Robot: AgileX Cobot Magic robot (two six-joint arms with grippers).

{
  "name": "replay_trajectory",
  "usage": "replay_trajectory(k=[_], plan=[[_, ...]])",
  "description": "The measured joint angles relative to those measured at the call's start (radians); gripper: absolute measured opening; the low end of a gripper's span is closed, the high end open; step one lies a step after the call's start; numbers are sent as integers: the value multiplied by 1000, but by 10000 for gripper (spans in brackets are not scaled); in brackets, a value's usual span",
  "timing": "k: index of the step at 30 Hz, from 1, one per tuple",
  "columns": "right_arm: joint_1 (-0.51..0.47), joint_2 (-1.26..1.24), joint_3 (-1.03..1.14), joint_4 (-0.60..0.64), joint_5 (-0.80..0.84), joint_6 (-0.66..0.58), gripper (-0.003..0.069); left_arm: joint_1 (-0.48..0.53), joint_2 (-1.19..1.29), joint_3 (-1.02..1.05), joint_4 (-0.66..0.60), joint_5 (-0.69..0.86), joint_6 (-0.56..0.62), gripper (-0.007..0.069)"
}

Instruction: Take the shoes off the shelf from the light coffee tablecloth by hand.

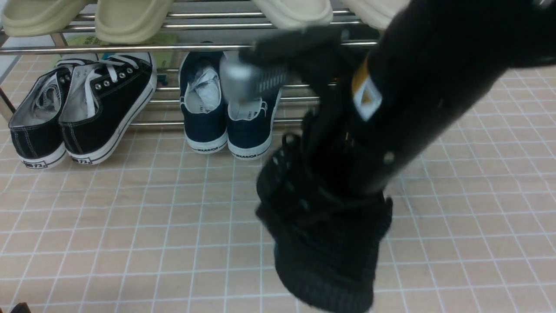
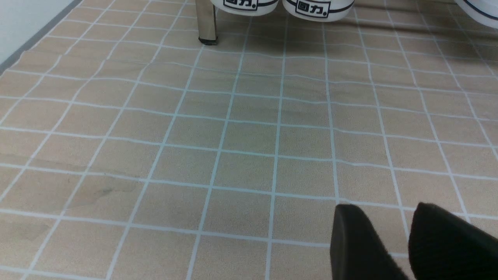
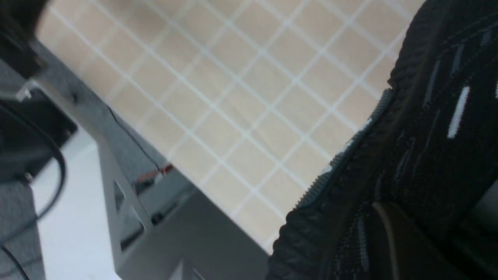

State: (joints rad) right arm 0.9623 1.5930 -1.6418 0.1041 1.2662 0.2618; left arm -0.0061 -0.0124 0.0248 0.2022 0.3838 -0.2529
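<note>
Broadly, the light coffee tablecloth [image 1: 130, 226] takes up most of what we see, its white grid running under everything and reaching forward to the table's near edge in the right wrist view. Behind it stands the shelf [image 1: 130, 48], its chrome bars crossing the top of the front view. One square leg [image 2: 206, 23] is planted on the cloth in the left wrist view.

Next in size is the right arm [image 1: 434, 87], which slants down from the upper right of the front view. It ends in the shoes [image 1: 321, 243], a blurred black knit mass hanging toe-down in front of the shelf and clear of its bars. We cannot tell whether we are seeing one shoe or two. The right gripper is hidden behind the arm and the knit, but we take it as clamped on the shoes, whose ribbed black sole fills one side of the right wrist view.

On the lower tier rest a black canvas pair [image 1: 82, 113] and, just beside it, a navy pair [image 1: 226, 113], heels toward us. Cream slippers [image 1: 130, 17] sit on the tier above.

Smallest, the left gripper [image 2: 383, 217] hovers low over bare cloth with its jaws apart and nothing between them.
</note>
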Motion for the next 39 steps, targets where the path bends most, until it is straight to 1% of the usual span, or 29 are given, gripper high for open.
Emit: replay_trajectory(k=[3,7,12,16,21,27,39], plan=[[1,13,56,-19,0,30,13,0,0,0,0,0,0,241],[1,44,75,-86,0,73,13,0,0,0,0,0,0,241],[1,101,78,-213,-27,102,13,0,0,0,0,0,0,241],[1,157,78,-278,-65,146,13,0,0,0,0,0,0,241],[1,212,78,-312,-112,175,14,0,0,0,0,0,0,241],[0,255,78,-322,-183,193,15,0,0,0,0,0,0,241],[0,303,78,-349,-201,220,16,0,0,0,0,0,0,241]])
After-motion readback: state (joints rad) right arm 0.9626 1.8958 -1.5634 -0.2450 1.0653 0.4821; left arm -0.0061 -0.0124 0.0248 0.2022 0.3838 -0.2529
